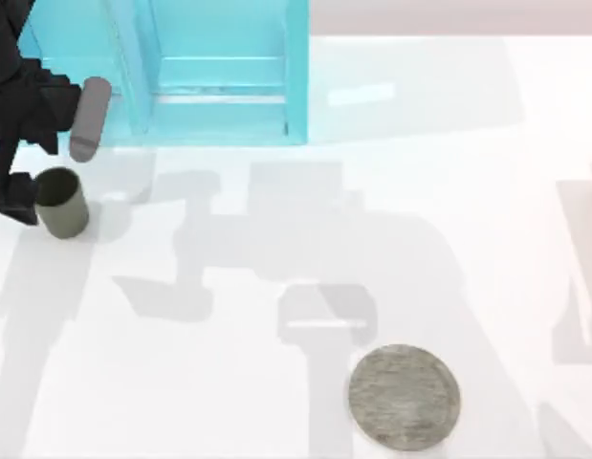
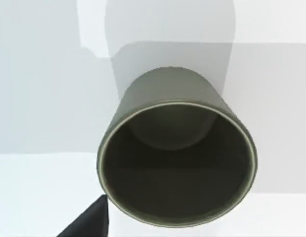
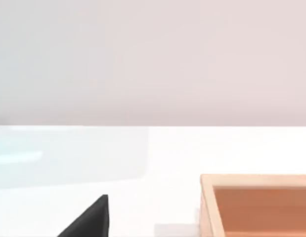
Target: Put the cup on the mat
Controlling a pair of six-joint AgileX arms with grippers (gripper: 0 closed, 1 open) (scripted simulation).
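Top view: cup at far left beside the left tool, mat well apart near the front

Top view puts the cup (image 1: 62, 202) at the far left of the white counter (image 1: 449, 191), upright or nearly so, its dark mouth turned a little toward the camera. The left tool (image 1: 32, 191) sits at the cup's left side, its black body reaching in from the left edge of the picture, with one dark fingertip just beside the cup wall; whether it touches the cup I cannot tell, and how far the fingers are spread cannot be read either. A light grey rounded part of the left arm (image 1: 89, 119) stands just behind the cup.

The mat (image 1: 404, 398) lies flat on the counter near the front edge, right of centre, well apart from the cup and bare on top. A translucent blue box-like structure (image 1: 219, 72) stands at the back left of the counter, behind the arm.

Left wrist view looks into the cup (image 2: 177, 163) from close by: olive-grey wall, pale rim, dark inside. One black fingertip (image 2: 91, 222) shows near the rim.

Right wrist view shows a black fingertip (image 3: 91, 219) of the right tool, parked over bare counter, with the corner of an orange-brown open box (image 3: 256, 205) near it. The spread of its fingers cannot be told.
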